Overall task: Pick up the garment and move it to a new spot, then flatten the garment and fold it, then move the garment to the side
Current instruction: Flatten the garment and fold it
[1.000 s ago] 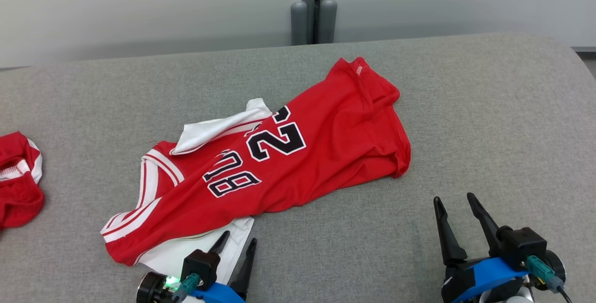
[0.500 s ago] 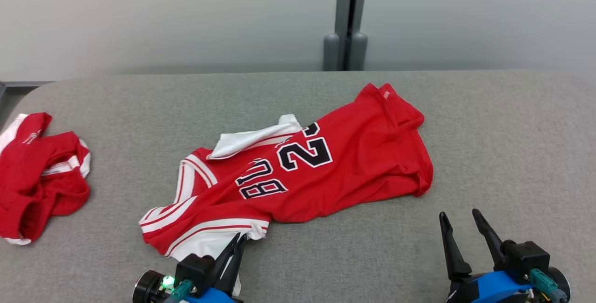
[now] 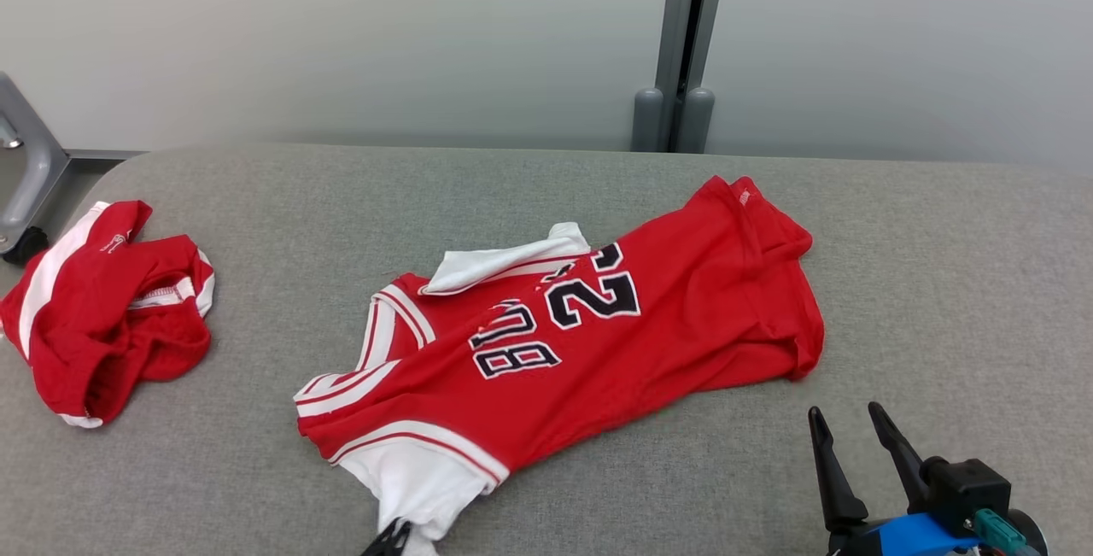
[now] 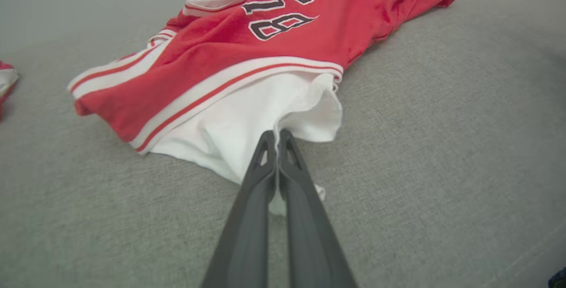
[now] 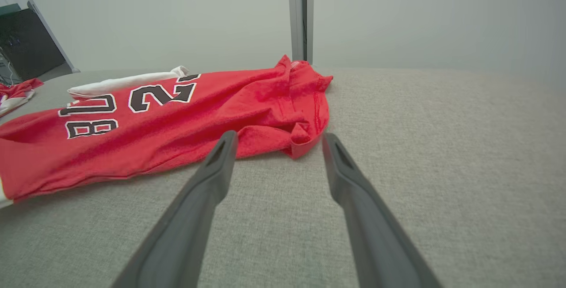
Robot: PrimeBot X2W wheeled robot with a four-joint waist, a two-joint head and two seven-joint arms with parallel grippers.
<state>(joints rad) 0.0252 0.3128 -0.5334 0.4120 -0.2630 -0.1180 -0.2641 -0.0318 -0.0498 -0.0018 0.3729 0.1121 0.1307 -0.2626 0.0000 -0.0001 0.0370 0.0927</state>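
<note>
Before me the red jersey (image 3: 683, 325) lay rumpled, slantwise on the grey surface (image 3: 939, 283), black numbers up, white sleeve nearest.

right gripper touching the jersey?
No: in the head view the right gripper stands open over the bare grey surface, with a clear gap between its fingertips and the red jersey hem.

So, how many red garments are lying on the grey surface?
2. The red jersey with black numbers lies in the middle; a crumpled red garment lies near the surface's left edge. More could be hidden outside the view.
</note>
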